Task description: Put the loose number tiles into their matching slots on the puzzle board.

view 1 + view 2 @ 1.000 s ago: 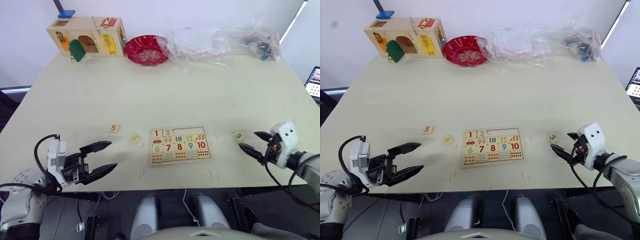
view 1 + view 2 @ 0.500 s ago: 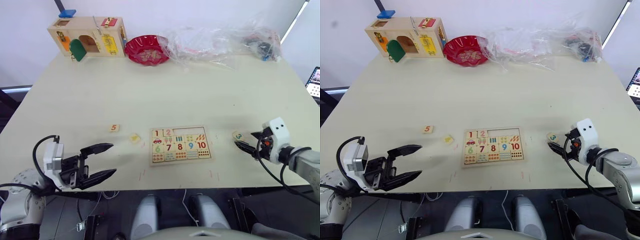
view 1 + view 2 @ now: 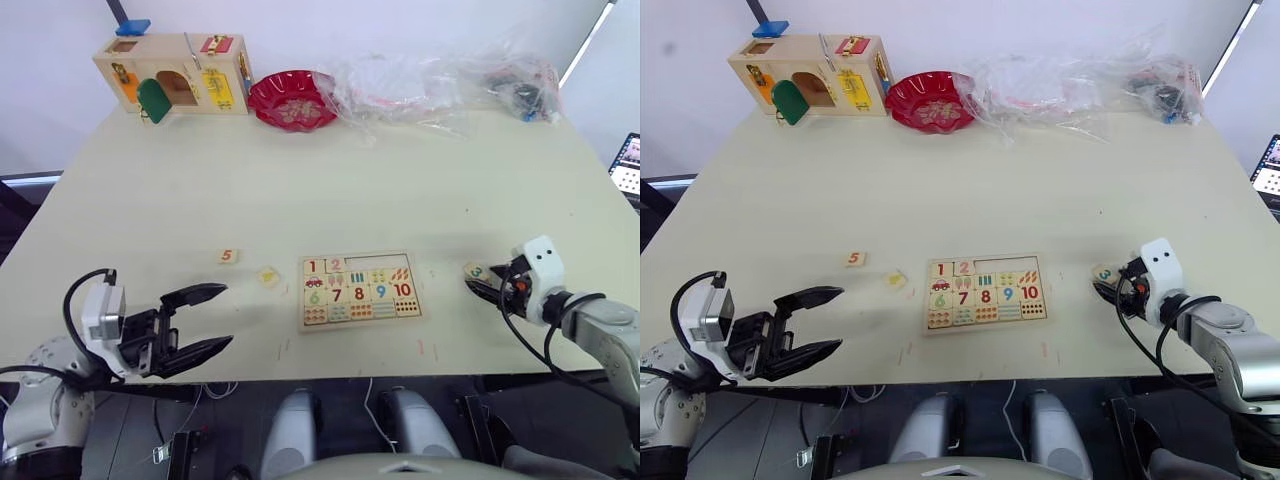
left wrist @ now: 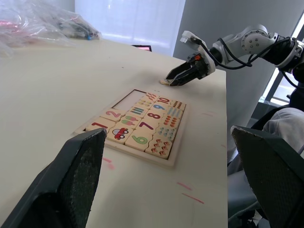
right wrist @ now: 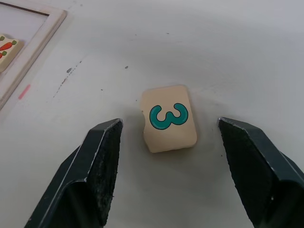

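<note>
Head views: the board point(image 3: 360, 290) lies flat near the table's point(image 3: 300, 180) front edge, its long side running left to right. Tiles 1 and 2 sit in the left end of its upper row; the rest of that row point(image 3: 378, 264) is bare. To the left of the board lie the 5 tile point(image 3: 228, 256) and, nearer the board, a tile with a yellow numeral point(image 3: 268, 275). The 3 tile point(image 3: 477, 271) lies to the board's right. The right gripper point(image 3: 484, 287) is low at the table, fingers spread, just beside the 3 tile. The left gripper point(image 3: 215, 318) hangs at the front edge, wide open and empty, pointing toward the board.

Left wrist view: both fingers point(image 4: 76, 175) stand far apart, holding nothing; the board point(image 4: 135, 128) lies ahead, and the right gripper point(image 4: 172, 78) beyond it points down at the tile.

Right wrist view: the 3 tile point(image 5: 168, 118) lies flat between the two spread fingers point(image 5: 102, 166), touching neither; its numeral lies turned on its side. The board's corner point(image 5: 28, 52) shows at the edge.
</note>
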Available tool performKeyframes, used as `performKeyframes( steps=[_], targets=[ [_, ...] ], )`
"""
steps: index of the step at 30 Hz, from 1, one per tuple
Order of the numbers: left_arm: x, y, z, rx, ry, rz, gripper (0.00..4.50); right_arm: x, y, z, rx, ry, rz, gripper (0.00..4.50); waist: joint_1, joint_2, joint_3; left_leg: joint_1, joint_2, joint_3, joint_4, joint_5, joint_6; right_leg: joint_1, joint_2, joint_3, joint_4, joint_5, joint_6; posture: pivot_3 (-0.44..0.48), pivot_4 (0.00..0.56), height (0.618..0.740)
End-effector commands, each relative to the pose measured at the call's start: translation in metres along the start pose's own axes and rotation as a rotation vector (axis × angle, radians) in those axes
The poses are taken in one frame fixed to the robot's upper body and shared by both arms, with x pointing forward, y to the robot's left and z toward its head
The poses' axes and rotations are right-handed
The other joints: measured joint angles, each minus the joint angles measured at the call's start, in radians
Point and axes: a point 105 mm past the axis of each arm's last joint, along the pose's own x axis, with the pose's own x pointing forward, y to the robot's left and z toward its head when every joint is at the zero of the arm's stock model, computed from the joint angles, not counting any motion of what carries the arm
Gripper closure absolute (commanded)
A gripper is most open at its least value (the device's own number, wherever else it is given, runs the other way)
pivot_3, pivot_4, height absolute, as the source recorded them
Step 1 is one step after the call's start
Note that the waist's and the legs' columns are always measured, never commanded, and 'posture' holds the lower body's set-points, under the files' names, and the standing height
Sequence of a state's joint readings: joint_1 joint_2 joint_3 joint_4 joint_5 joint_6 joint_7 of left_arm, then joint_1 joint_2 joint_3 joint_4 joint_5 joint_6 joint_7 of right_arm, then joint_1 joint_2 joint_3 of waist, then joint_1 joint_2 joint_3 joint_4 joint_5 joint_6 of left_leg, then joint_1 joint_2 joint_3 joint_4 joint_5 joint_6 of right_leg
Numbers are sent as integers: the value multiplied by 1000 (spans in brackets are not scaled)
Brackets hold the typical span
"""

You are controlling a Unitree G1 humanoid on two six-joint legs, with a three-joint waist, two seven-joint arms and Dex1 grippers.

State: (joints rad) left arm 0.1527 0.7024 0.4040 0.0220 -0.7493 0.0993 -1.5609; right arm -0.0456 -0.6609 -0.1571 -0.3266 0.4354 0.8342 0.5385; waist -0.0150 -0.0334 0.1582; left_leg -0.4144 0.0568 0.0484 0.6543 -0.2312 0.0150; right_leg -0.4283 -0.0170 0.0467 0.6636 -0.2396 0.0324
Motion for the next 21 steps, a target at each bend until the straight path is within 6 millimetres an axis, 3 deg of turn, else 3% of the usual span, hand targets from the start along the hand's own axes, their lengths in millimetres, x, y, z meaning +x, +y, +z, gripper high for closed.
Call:
performKeyframes(
  steps=[1, 3, 5, 6, 9, 10, 17, 21],
  targets=[
    [0, 0, 7, 42, -15, -4, 0, -1, 1, 2, -23, -17, -8, 1294, 0, 0, 0, 0, 0, 0, 0, 0, 0, 0, 0, 0, 0, 0, 0, 0, 150, 740],
    [0, 0, 7, 43, -15, -3, 0, -1, 3, 1, -32, -18, -7, 1294, 0, 0, 0, 0, 0, 0, 0, 0, 0, 0, 0, 0, 0, 0, 0, 0, 150, 740],
    [0, 0, 7, 44, -14, -3, 0, -1, 5, 1, -39, -19, -1, 1954, 0, 0, 0, 0, 0, 0, 0, 0, 0, 0, 0, 0, 0, 0, 0, 0, 150, 740],
    [0, 1, 6, 44, -13, -2, 0, 0, 7, 1, -40, -20, 3, 1954, 0, 0, 0, 0, 0, 0, 0, 0, 0, 0, 0, 0, 0, 0, 0, 0, 150, 740],
    [-1, 1, 6, 46, -11, 1, 0, 0, 10, -1, -61, -16, 6, 3369, 0, 0, 0, 0, 0, 0, 0, 0, 0, 0, 0, 0, 0, 0, 0, 0, 150, 740],
    [-1, 1, 6, 46, -11, 2, 0, -1, 10, -1, -67, -15, 5, 3526, 0, 0, 0, 0, 0, 0, 0, 0, 0, 0, 0, 0, 0, 0, 0, 0, 150, 740],
    [-1, 2, 5, 48, -5, 8, 0, -7, 20, 32, -226, -41, 69, 3542, -3, 0, 0, 0, 0, 0, 0, 0, 0, 0, 0, 0, 0, 0, 0, 0, 150, 740],
    [-1, 2, 6, 50, -10, 10, 0, -4, 51, 69, -423, -5, 240, 3542, -2, 0, 0, 0, 0, -1, 0, 0, 0, 0, 0, 0, 0, 0, 0, 0, 150, 740]
  ],
)
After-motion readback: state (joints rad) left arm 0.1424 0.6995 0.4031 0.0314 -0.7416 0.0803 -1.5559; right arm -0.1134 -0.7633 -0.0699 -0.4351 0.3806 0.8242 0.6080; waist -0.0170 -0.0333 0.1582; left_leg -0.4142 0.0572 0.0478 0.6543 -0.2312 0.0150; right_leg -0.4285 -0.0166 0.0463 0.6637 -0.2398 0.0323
